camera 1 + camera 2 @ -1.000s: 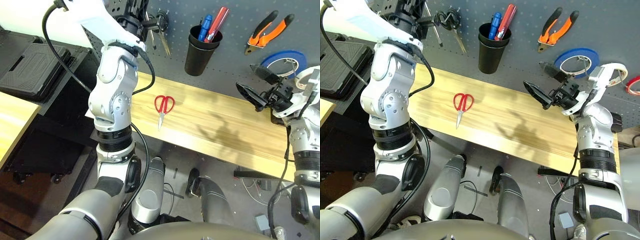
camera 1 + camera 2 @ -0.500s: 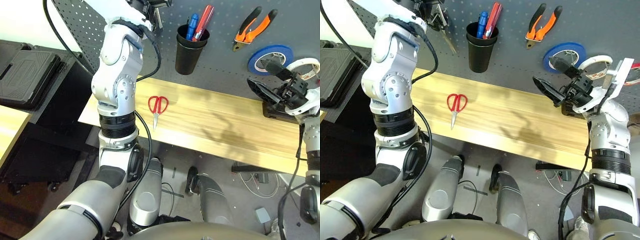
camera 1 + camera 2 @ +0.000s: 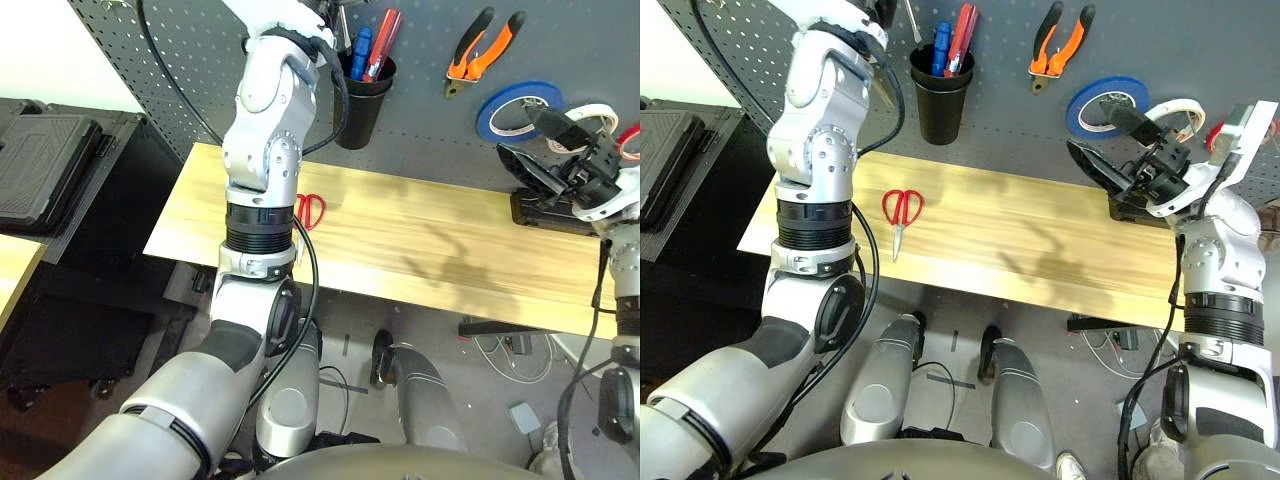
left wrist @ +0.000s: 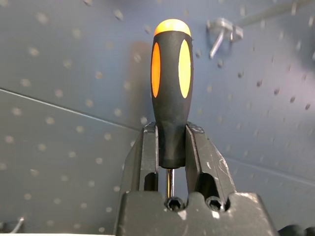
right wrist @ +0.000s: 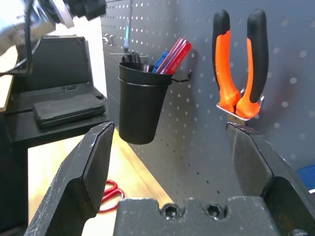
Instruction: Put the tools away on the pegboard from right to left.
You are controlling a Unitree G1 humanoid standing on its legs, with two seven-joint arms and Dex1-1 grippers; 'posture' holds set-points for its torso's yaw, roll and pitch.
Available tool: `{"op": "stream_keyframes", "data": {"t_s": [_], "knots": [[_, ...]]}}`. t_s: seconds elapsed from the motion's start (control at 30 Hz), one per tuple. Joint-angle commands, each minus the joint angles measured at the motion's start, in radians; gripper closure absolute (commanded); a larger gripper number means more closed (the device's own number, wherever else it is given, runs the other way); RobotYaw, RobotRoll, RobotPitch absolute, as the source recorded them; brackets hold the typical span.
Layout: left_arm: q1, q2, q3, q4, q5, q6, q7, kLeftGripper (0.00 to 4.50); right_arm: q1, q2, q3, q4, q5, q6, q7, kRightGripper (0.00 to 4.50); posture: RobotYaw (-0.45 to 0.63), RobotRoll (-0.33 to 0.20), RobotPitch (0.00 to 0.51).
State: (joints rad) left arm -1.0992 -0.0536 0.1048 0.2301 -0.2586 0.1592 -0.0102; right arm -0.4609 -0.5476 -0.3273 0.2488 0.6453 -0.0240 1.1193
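The left wrist view shows the left gripper (image 4: pixel 172 147) pinching the screwdriver (image 4: pixel 171 88) by the lower handle, held upright close before the pegboard (image 4: pixel 74 73); the head views give the wider layout: red-handled scissors (image 3: pixel 901 212) lying near the table's (image 3: pixel 1040 250) left end, pliers (image 3: pixel 1058 42) hung on the board, a black cup (image 3: pixel 941 95) beside them; the right gripper (image 3: pixel 1122 150) hovers over the table's right end, jaws spread wide with nothing between them.
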Motion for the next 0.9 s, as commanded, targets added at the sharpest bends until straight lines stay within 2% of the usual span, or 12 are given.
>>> {"op": "stream_keyframes", "data": {"t_s": [0.03, 0.23, 0.4, 0.43, 0.53, 0.7, 0.73, 0.9], "knots": [[-0.024, 0.013, -0.024, 0.074, 0.05, -0.075, -0.02, 3.9, 0.019, 0.006, 0.002, -0.035, -0.008, -0.003, -0.015, 0.0, 0.21, 0.0, 0.204], [-0.023, 0.022, -0.034, 0.168, 0.096, -0.143, -0.018, 3.9, 0.03, 0.02, 0.007, -0.058, -0.014, -0.003, -0.032, 0.0, 0.21, 0.0, 0.206], [0.002, 0.02, -0.049, 0.161, 0.124, -0.138, -0.015, 3.9, 0.031, 0.029, 0.016, -0.058, -0.023, -0.012, -0.027, 0.0, 0.22, 0.0, 0.209], [0.006, 0.02, -0.05, 0.152, 0.124, -0.133, -0.015, 3.19, 0.029, 0.031, 0.019, -0.056, -0.025, -0.014, -0.025, 0.0, 0.22, 0.0, 0.209], [0.013, 0.023, -0.051, 0.133, 0.122, -0.119, -0.016, 2.21, 0.024, 0.038, 0.023, -0.047, -0.029, -0.016, -0.02, 0.0, 0.23, 0.0, 0.21], [0.021, 0.033, -0.053, 0.088, 0.12, -0.091, -0.021, 0.22, 0.017, 0.048, 0.033, -0.026, -0.035, -0.024, -0.005, 0.0, 0.25, 0.0, 0.209], [0.023, 0.036, -0.056, 0.078, 0.123, -0.087, -0.022, 0.06, 0.016, 0.051, 0.036, -0.022, -0.036, -0.026, -0.003, 0.0, 0.25, 0.0, 0.209], [0.034, 0.055, -0.059, 0.008, 0.135, -0.06, -0.02, 0.06, 0.007, 0.064, 0.049, 0.001, -0.043, -0.037, 0.008, 0.0, 0.26, 0.0, 0.208]]}}
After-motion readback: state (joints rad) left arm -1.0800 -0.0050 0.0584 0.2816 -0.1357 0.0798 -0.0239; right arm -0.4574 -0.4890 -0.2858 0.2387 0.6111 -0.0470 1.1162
